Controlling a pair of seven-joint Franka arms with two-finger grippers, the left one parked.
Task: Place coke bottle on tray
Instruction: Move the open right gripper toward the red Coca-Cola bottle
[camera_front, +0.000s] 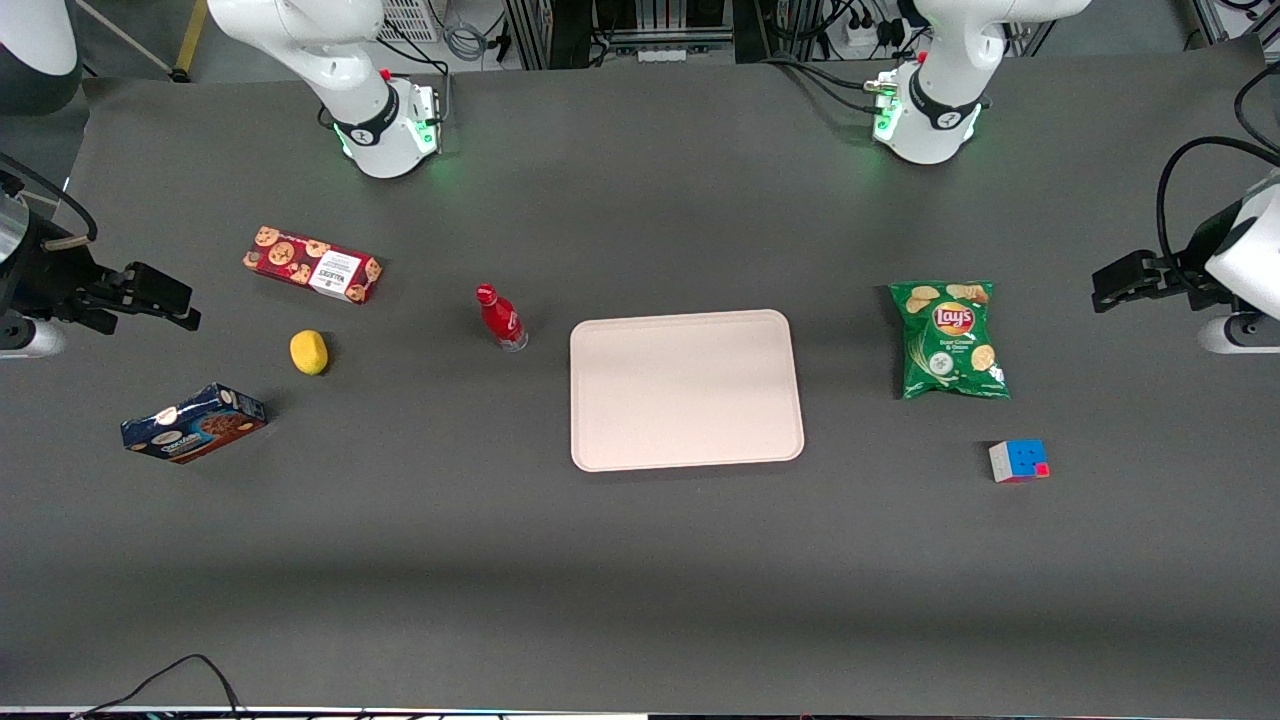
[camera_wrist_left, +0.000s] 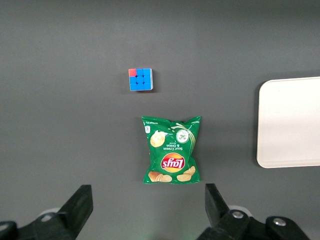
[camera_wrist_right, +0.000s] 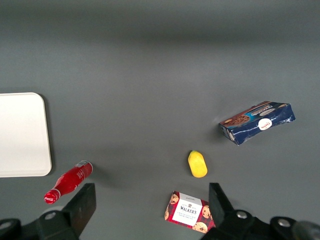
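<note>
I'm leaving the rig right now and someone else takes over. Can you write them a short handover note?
Tool: open, holding nothing, raised at the working arm's end of the table, well away from the bottle.
Coke bottle: lying on its side on the table beside the tray, not touching it.
Tray: mid-table, nothing on it.
Done: nothing yet.
Left: reach the bottle, grasp it, set it on the tray.

Bare table rings coke bottle (camera_front: 501, 317); lemon (camera_front: 309, 352) well apart
</note>
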